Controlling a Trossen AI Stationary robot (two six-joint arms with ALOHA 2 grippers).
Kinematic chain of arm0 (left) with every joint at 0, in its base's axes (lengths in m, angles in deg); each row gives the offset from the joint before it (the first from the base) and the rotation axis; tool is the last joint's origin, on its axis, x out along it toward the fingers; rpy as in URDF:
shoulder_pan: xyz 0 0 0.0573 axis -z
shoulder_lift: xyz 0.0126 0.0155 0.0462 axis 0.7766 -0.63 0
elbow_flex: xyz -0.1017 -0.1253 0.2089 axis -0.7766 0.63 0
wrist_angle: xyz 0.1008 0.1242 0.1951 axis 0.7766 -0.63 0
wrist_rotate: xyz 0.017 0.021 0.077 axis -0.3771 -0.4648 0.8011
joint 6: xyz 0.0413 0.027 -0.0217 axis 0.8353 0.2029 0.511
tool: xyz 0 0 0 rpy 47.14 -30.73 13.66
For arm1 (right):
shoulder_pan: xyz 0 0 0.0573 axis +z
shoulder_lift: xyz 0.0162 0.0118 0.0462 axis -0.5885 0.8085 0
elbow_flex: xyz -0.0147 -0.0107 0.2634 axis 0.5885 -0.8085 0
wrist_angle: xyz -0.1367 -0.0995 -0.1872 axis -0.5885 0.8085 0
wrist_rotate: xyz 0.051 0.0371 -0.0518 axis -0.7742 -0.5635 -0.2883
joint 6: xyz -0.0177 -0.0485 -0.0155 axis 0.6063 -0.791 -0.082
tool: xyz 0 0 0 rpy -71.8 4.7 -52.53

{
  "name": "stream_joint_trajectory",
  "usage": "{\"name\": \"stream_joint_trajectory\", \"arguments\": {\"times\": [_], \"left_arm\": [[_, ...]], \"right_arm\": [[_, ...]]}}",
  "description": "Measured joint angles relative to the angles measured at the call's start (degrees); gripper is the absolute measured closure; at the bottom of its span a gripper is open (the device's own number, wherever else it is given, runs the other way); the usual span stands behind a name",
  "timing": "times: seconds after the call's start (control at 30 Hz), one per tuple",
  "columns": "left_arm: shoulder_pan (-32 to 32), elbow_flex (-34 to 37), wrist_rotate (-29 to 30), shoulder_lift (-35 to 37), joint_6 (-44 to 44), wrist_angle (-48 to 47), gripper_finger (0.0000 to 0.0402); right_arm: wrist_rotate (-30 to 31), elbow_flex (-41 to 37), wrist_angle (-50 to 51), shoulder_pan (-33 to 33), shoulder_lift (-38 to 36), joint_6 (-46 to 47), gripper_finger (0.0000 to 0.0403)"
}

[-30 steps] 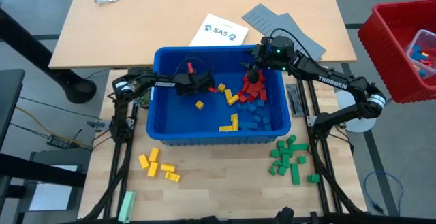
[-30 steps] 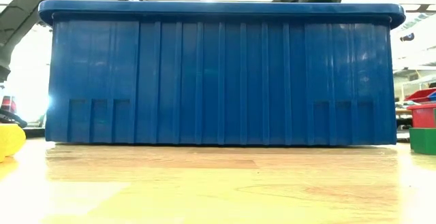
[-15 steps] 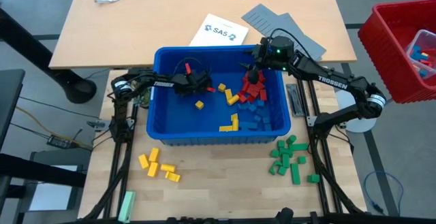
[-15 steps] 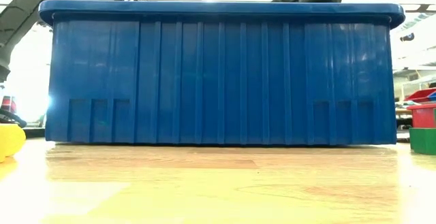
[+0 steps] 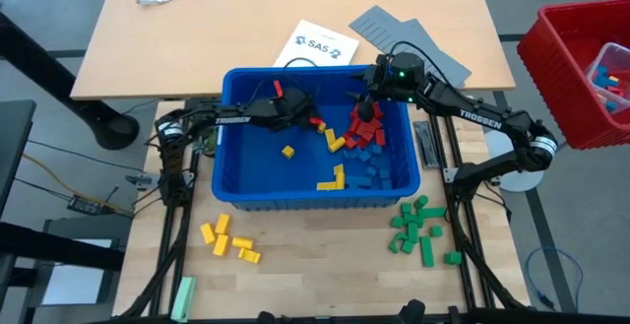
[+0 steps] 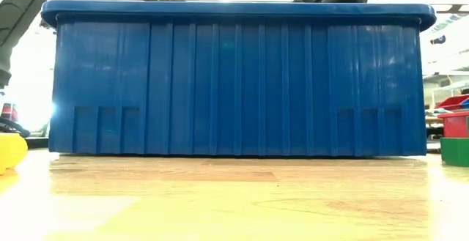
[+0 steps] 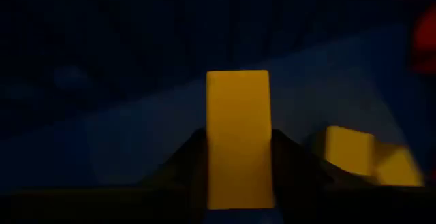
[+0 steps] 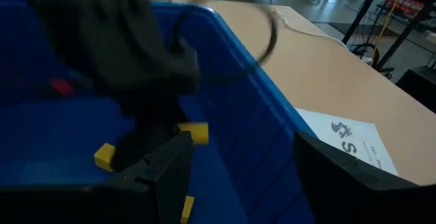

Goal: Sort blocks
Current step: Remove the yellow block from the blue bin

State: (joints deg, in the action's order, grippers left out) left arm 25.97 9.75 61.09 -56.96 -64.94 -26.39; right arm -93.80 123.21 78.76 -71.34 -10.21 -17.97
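The blue bin (image 5: 219, 157) holds red and blue blocks (image 5: 366, 137) at its right and loose yellow blocks (image 5: 287, 151) (image 5: 332, 179) in the middle. My left gripper (image 5: 303, 115) reaches into the bin's far left part, shut on a yellow block (image 7: 238, 122). That block also shows at the gripper's tip in the right wrist view (image 8: 195, 133). A red piece is part of the gripper. My right gripper (image 5: 362, 96) waits open above the bin's far right corner, with nothing between its fingers. My left gripper pinches the yellow block by its two long sides (image 7: 212, 159), one dark finger (image 7: 184, 166) on each side. The block stands out past the fingertips, along the fingers. The fingers slant down into the bin from the table's left. The block hangs clear of the bin floor.
Yellow blocks (image 5: 228, 238) lie on the table near the bin's left front, green blocks (image 5: 418, 227) near its right front. A pale green bar (image 5: 183, 294) lies at the near left. Grey panels (image 5: 394, 33) and a paper (image 5: 315, 44) lie behind the bin. A red crate (image 5: 581, 68) stands far right.
My left gripper has risen inside the bin and shifted a little toward the far right, and its wrist has rolled.
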Motion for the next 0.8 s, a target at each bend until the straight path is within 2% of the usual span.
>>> {"name": "stream_joint_trajectory", "arguments": {"times": [0.33, 0.47, 0.63, 0.8], "left_arm": [[8.0, -16.75, 7.25, 10.32, 13.61, -14.86, 0.0266], [11.56, -21.53, 9.89, 15.45, 14.52, -22.39, 0.0266], [15.85, -23.65, 11.91, 22.23, 8.05, -33.71, 0.0265], [20.62, -23.67, 9.9, 28.15, -4.62, -46.54, 0.0265]], "right_arm": [[0.04, 0.02, 0.37, -0.04, 0.0, -0.04, 0.0165], [0.04, 0.02, 0.56, -0.04, 0.0, -0.04, 0.0165], [0.04, 0.02, 0.56, -0.04, 0.0, -0.04, 0.0165], [0.04, 0.02, 0.5, -0.04, 0.0, -0.04, 0.0165]]}}
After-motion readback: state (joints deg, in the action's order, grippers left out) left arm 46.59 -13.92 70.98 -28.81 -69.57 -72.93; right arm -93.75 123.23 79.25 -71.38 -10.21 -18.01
